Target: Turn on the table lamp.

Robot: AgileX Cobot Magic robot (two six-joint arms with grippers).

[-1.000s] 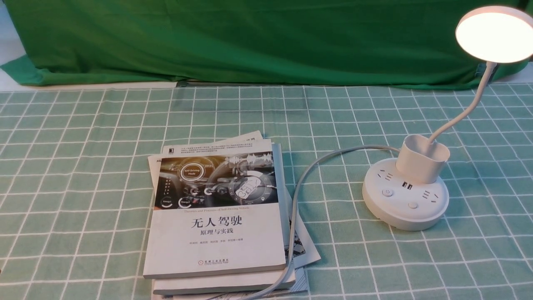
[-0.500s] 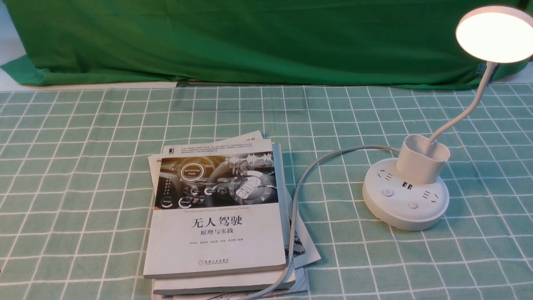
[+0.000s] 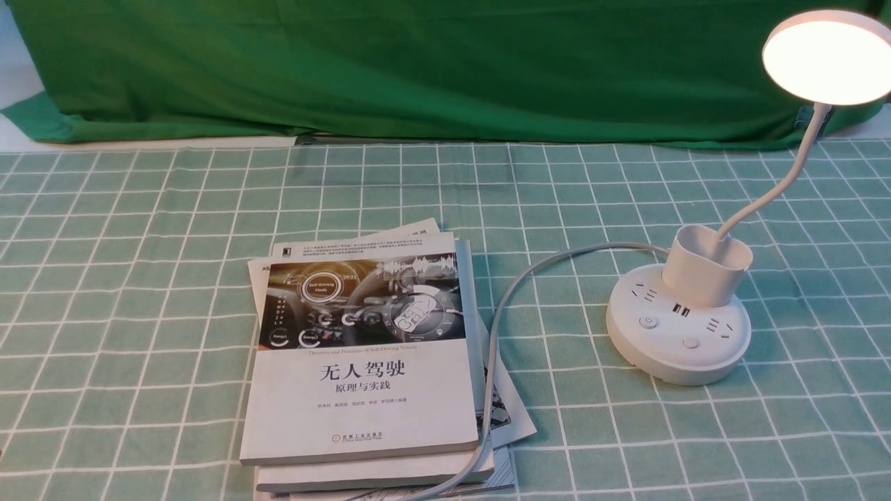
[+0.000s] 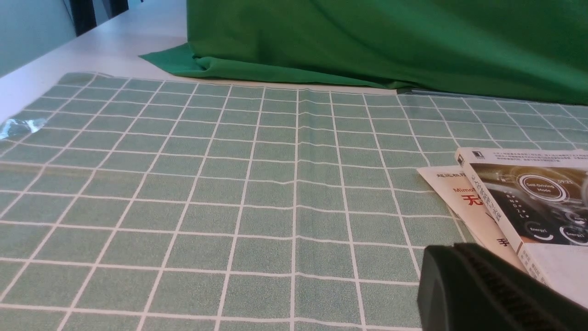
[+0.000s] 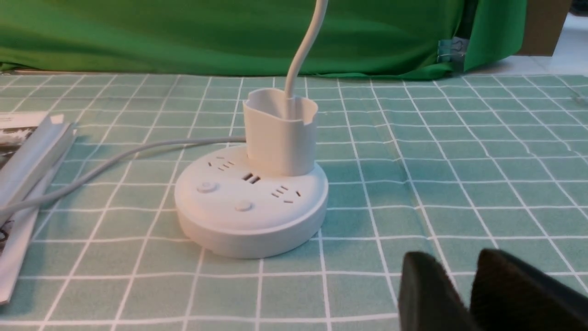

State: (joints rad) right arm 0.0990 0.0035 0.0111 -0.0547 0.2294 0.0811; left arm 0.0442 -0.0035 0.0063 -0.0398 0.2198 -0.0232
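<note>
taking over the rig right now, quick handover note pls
Left claw: one finger in view, shut, empty, low beside the books.
Right claw: jaws apart, empty, short of the base, not touching it.
Table lamp: on the robot's right side, head lit; cord runs over the books' edge.
Done: lamp is on.
Left: nothing that shows.

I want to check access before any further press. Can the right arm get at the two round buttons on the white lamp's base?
Probably yes. In the right wrist view, only bare green checked cloth lies between the right tool and the white table lamp's round base; both buttons face it, uncovered. The grey cord runs off to the left.
</note>
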